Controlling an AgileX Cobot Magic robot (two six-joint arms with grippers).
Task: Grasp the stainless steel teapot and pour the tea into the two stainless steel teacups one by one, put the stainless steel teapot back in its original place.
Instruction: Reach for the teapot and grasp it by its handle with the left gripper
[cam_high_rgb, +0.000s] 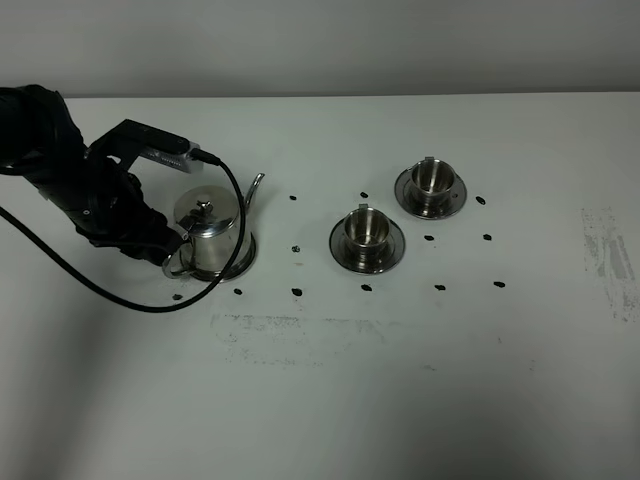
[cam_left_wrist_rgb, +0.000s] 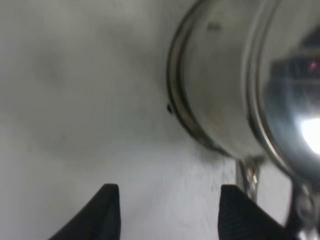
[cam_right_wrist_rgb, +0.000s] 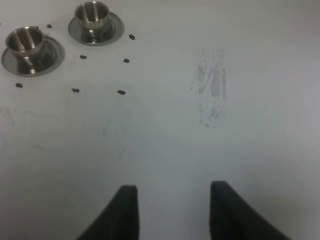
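As viewed from the high camera, found stainless steel teapot upright on its round tray at the left of the bench, spout pointing far and right. Found nearer teacup and farther teacup on saucers to the right of the pot, apart from it; contents not discernible. Noted left gripper low at the pot's left, by the ring handle: fingers partly spread, only bench between them, handle just beside one finger, nothing held. Noted right gripper over bench right of the cups, fingers apart, empty. Judged step in hand: the grasp, not yet made. Next move calls for shifting the left gripper to bring the ring between the fingers, then closing firmly before any lift. Recommend square seating, given a thin, shiny handle likely to slip or twist.
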